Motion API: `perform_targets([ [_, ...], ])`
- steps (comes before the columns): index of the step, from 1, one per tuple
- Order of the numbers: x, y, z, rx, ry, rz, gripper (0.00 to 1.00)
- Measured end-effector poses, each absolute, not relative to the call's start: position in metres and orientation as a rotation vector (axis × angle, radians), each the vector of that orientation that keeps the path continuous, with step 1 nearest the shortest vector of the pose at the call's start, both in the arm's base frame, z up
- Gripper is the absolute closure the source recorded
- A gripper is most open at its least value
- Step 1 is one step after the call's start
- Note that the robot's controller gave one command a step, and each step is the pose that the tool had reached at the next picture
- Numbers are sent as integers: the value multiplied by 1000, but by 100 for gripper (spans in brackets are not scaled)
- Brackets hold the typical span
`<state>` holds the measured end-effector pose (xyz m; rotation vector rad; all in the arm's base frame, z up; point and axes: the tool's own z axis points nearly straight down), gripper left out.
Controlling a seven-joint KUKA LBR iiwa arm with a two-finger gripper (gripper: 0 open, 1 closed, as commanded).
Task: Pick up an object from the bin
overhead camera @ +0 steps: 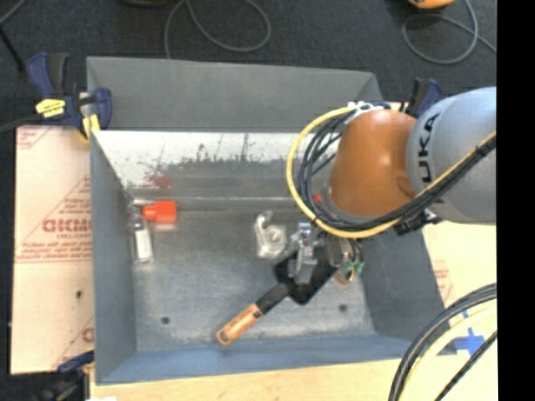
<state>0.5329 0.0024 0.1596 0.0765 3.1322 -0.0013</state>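
Camera view. The grey metal bin [117,224] holds few items, some close to one another. The claw [305,257] sits low over the right-hand middle of the bin floor, below the arm's rounded orange cover [372,161] and its looped yellow and black cables [294,174]. From this angle I cannot tell whether the claw is released or clenched, and nothing can be confirmed as held.

Item nearest the claw: a long black tool with an orange-tipped handle [263,306]. It lies flat and slanted on the floor, orange end toward the front wall, black thick end running up under the claw. Just beside the claw, on its left, stands a small silvery metal fitting [269,236], close to the tool's black end; contact between the two cannot be determined. Far left, near the wall: a small orange block [160,213] and, just below it, a clear little bottle [142,244]. Neither is in the way.

Assessment: the step in hand appears to be securing the black tool at its thick end. To do it well, the claw should straddle the tool across its narrow width, not along its length, and go down fully to the floor before closing. The grip sits far from the handle end, so the tool is likely to droop on the lift; raise straight and level. Keep clear of the silvery fitting, which could be nudged or pinched along with the tool.
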Motion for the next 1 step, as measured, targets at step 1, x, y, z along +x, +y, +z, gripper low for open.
perform_targets([
  [1,526,7,292,30,3130,-3,100],
])
